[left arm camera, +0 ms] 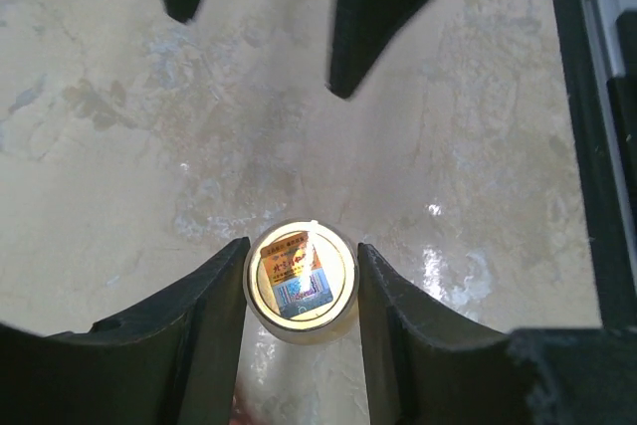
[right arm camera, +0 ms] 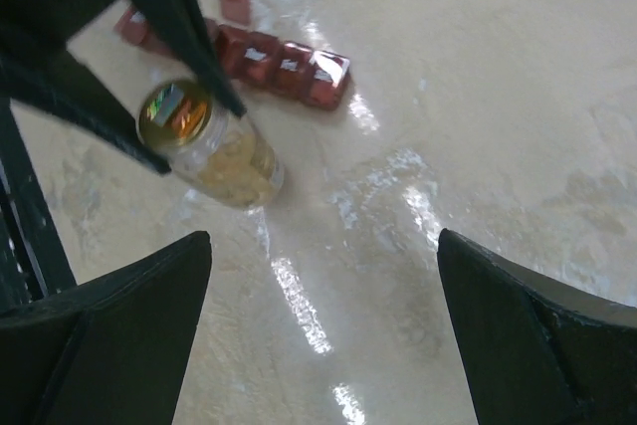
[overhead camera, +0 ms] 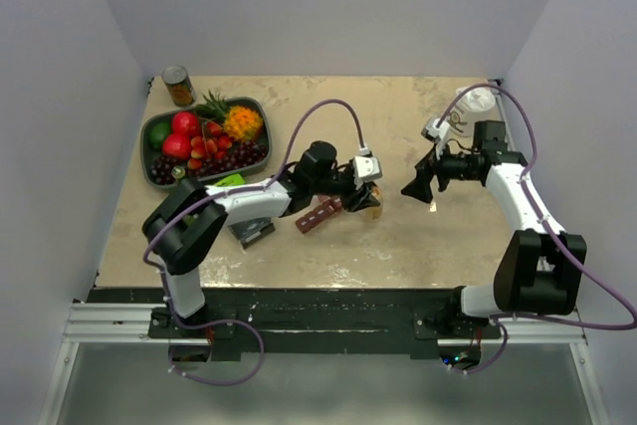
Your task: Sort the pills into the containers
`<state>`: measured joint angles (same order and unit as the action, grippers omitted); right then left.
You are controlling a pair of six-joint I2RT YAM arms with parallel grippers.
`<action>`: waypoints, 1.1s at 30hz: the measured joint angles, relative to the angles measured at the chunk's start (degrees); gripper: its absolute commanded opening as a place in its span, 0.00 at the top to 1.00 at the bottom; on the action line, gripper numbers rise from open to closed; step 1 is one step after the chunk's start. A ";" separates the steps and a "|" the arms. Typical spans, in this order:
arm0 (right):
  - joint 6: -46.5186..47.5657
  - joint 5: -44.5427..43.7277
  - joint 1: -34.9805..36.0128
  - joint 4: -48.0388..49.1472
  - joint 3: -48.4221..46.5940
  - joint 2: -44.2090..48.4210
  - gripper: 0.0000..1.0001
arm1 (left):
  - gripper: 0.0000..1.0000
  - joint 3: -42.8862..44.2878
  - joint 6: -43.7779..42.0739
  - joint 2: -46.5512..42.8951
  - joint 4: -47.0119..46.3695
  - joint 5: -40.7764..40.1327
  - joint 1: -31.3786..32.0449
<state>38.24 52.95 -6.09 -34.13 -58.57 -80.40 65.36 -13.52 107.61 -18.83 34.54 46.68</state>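
Pills (right arm camera: 239,171) inside clear bottle (left arm camera: 301,281), centre of top view, just beside containers (right arm camera: 284,57). Left gripper (left arm camera: 301,249) pinches bottle from both sides. Right gripper (overhead camera: 418,187) hovers right of centre, fingers spread wide.

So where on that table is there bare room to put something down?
The far middle, between the bowl and the cup, is bare. So is the near right, between the bottle and the right arm. The left is crowded: bowl, can, the left arm, and the strip beside the bottle held in the left fingers.
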 measured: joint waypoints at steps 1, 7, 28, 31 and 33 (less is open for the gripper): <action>3.54 1.57 0.39 -1.95 0.00 0.00 0.01 | 1.00 -1.70 2.56 -2.25 -1.22 -0.96 -0.09; 21.03 6.23 8.52 -9.31 0.13 1.86 0.01 | 1.00 -11.19 15.50 -15.91 -9.97 -6.36 -1.05; 0.04 12.76 25.29 5.53 -3.15 2.21 0.25 | 1.00 -23.06 32.65 -29.92 -25.49 -18.53 -1.16; -3.48 12.85 25.33 7.39 -3.15 1.64 0.38 | 1.00 -23.74 33.62 -30.38 -26.84 -19.15 -1.16; -4.98 12.98 25.31 8.55 -3.15 1.62 0.55 | 1.00 -24.26 34.34 -30.77 -27.58 -19.39 -1.16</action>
<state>33.26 65.93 19.22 -25.58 -61.71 -78.78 41.10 20.82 76.84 -46.41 15.16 45.52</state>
